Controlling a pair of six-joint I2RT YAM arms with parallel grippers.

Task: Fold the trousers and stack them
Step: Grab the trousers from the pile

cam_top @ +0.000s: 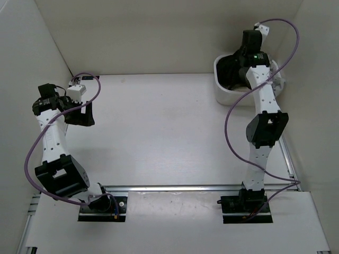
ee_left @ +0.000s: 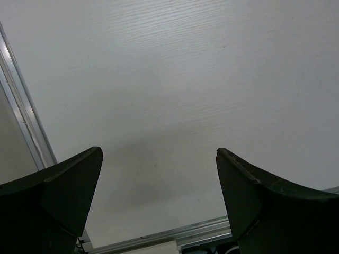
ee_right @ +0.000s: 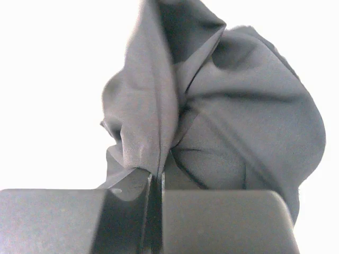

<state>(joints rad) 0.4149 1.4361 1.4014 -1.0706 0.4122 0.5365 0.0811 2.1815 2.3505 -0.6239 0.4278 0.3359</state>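
Black floppy cloth, so the trousers [ee_right: 238, 121] are gonna handle like a rag: light, zero stiffness, draping wherever gravity says. They're bunched up in the white bin [cam_top: 225, 96] at the far right, with the right gripper [ee_right: 156, 182] pinched tight on one fold. Left gripper [ee_left: 159, 159] hangs over the table [cam_top: 159, 132], jaws wide apart, holding nothing. My guess is a waistband or hem grab beats a random mid-leg pinch, less tangling.
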